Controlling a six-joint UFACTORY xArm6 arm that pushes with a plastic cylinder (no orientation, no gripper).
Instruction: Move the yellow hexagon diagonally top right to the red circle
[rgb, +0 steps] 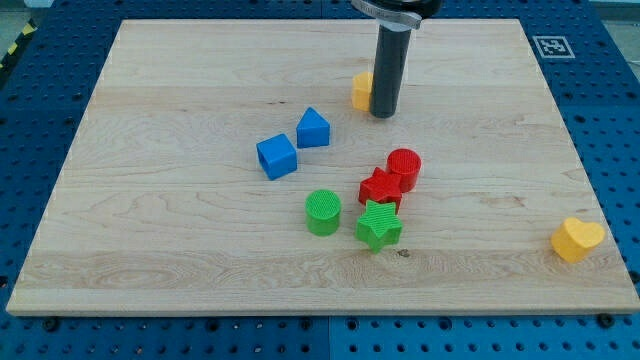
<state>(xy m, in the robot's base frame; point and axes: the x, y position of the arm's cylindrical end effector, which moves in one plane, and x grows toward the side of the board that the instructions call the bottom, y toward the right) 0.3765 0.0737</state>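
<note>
The small yellow plastic hexagon block (362, 90) looks light, rigid and likely to slide easily — best pushed on a flat side. It sits far on the wooden board (150, 200), beyond the red ribbed circle block (405, 166). My tip (383, 113) — a bare rod holding nothing — touches its right side.

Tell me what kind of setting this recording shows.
Probably a robotics lab bench: a wooden board lies on a blue perforated table, with a printed marker tag at the board's corner. My tip rests just right of the yellow hexagon; small coloured blocks are scattered around.
</note>
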